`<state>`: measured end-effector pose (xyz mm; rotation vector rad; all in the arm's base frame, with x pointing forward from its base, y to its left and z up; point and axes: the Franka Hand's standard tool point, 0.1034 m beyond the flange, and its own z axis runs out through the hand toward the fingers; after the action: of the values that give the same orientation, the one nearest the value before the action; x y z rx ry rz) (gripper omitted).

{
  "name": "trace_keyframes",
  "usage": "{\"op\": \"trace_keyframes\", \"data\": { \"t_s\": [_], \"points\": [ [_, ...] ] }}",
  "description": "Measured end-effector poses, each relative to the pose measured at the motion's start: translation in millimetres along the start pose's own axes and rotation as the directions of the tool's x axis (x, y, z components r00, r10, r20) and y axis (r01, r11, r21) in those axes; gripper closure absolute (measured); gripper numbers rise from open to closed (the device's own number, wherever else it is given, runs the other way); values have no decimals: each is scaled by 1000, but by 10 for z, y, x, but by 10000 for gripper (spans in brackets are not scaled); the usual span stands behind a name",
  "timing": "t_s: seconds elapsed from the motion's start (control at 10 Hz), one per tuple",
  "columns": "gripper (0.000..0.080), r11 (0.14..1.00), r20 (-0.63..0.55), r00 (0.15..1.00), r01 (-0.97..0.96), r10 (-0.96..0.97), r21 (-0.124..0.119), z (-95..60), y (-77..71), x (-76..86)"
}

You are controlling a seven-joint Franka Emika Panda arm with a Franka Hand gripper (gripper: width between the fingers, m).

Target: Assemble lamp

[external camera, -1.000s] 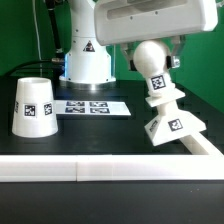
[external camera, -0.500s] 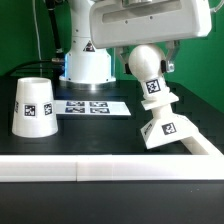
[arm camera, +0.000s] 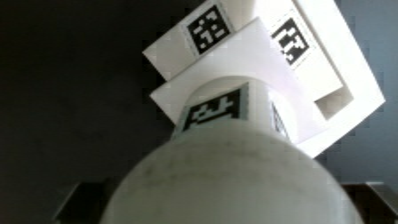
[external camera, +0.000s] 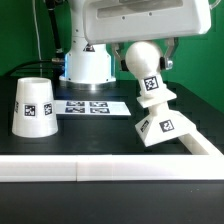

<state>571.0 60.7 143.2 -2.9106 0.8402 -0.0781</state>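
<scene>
**Bulb and base carried toward the shade, still tilted in the air**

Closest to the camera was the long white rail point(external camera: 60, 170) along the front edge of the black surface point(external camera: 100, 135), and nothing was going on there.

Right behind it hung the lamp base point(external camera: 158, 124), off the table. It was tilted, not flat, and its low edge hung above the table at the exterior view's right. The bulb point(external camera: 146, 72) had its neck going into the top of the base. In the wrist view the two lined up as one leaning stack.

Your pincer point(external camera: 144, 58) was clamped around the round part of the bulb, with a dark finger on each side.

Here's what changed: over the last second the bulb and base both drifted toward the exterior view's left, together. The base came along instead of staying put. My read is that the neck was at least partly seated. I couldn't tell if it was fully home, though, and a tipped base isn't a stable lamp yet.

Further back, the shade point(external camera: 33, 106) stood by itself at the exterior view's left, well apart from the pair and untouched. It still has to go on. Behind that lay the marker board point(external camera: 92, 106), then the arm's white pedestal point(external camera: 88, 62).
</scene>
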Motion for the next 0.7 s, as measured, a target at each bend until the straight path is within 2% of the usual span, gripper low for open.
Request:
{"op": "trace_keyframes", "data": {
  "t_s": [0.1,0.2,0.7],
  "points": [
    [223,998,8,998,59,-59,-30,37,-98,-72],
    [223,998,11,998,60,-60,-33,93,-100,-108],
    [223,997,14,998,65,-64,-35,106,-80,-108]
  ]
}}
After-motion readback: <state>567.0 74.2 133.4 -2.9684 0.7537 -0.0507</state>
